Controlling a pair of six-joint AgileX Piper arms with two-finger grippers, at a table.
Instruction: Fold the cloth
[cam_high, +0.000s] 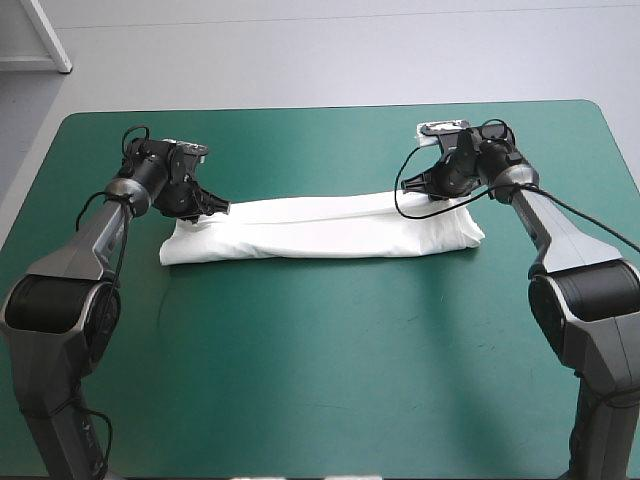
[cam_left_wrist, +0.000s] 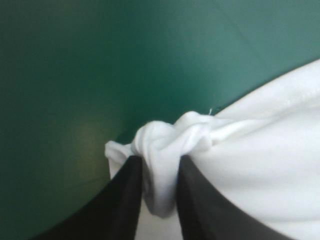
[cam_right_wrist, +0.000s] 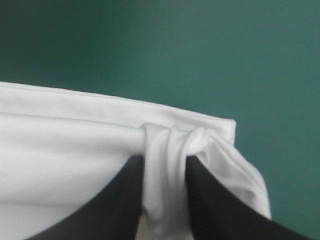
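While pinched endwise — folded T-shirt (cam_high: 320, 228)

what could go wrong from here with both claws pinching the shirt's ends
1. Each claw holds only a small bunched wad of fabric. The left claw or right claw might slip off during a lift, dropping that end of the T-shirt.
2. If the arms move unevenly, the long folded strip could twist or unfold.

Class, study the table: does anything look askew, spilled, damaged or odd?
Nothing stands out. The T-shirt lies as a long folded band on the teal-green cover, slightly slanted, its ends bunched where the left gripper and right gripper pinch them. No spill or damage shows.
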